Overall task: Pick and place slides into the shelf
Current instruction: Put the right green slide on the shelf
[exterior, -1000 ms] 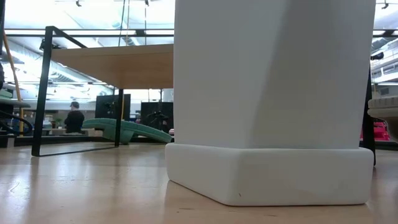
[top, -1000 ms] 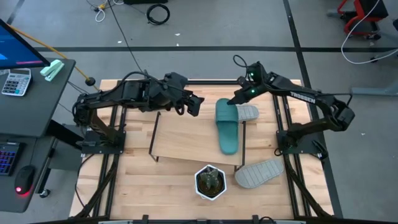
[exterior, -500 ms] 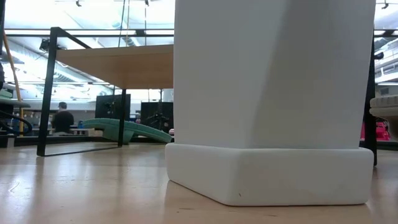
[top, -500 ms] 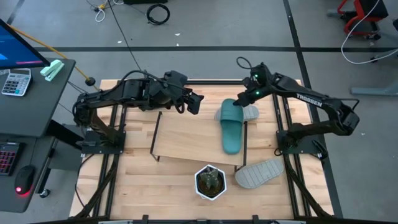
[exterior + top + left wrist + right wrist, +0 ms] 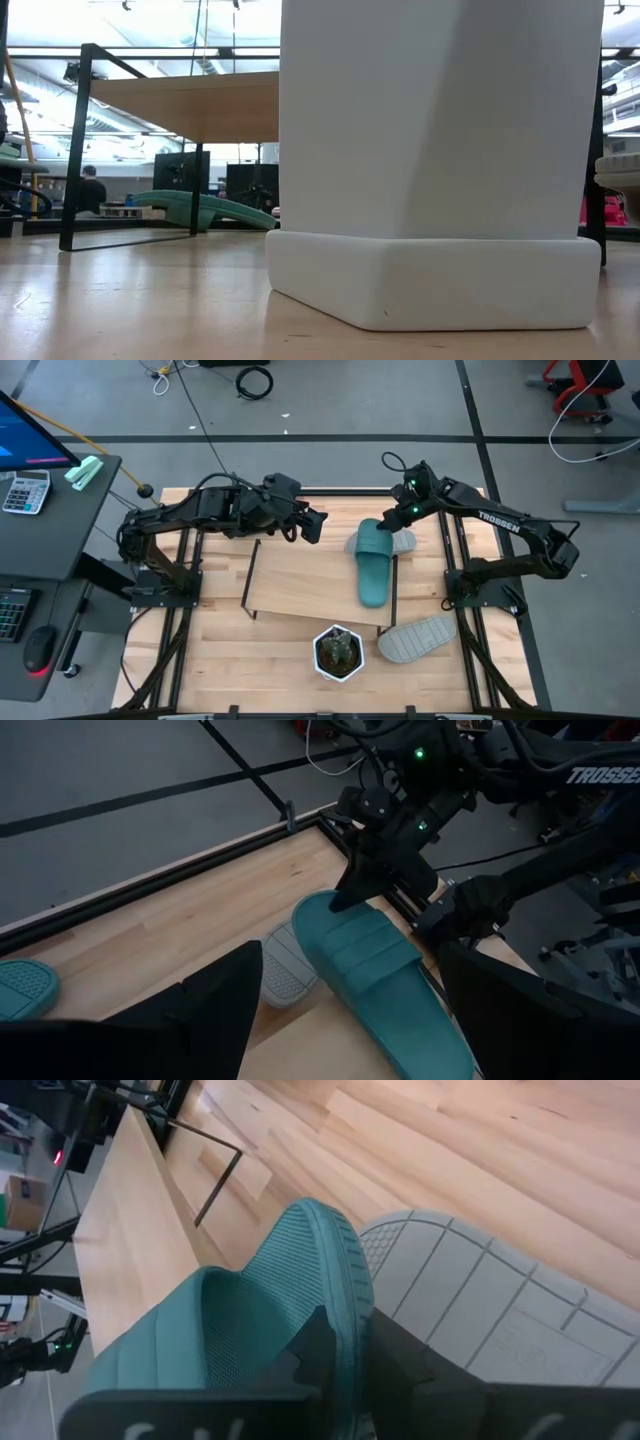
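Observation:
A teal slide (image 5: 370, 567) lies lengthwise on the right part of the shelf (image 5: 295, 582). Its far end sticks out past the shelf's far edge, above a grey slide (image 5: 400, 542) that lies sole up on the table. My right gripper (image 5: 388, 525) is shut on that far end. My left gripper (image 5: 312, 527) hangs open over the shelf's far edge, left of the slide, touching nothing. A second grey slide (image 5: 418, 637) rests on the table near the shelf's right legs. Another teal slide (image 5: 205, 210) lies on the table beyond the shelf. My right gripper pinches the rim of the teal slide's far end (image 5: 345, 1295) between its two fingers (image 5: 310, 1348). It comes slanting down from the table's far right. The slide's near part rests on the shelf board, and the held end stands over the grey slide's sole (image 5: 480, 1315).
A white pot (image 5: 338, 652) with a plant stands on the table just in front of the shelf and fills much of the low view. The shelf's left half is bare board. A desk (image 5: 45, 510) with a calculator stands left of the table.
My right gripper has gone a little toward the table's right edge with the teal slide's far end in its hold. That end has swung slightly right while the slide's near end has stayed on the shelf. For the last half second nothing has moved.

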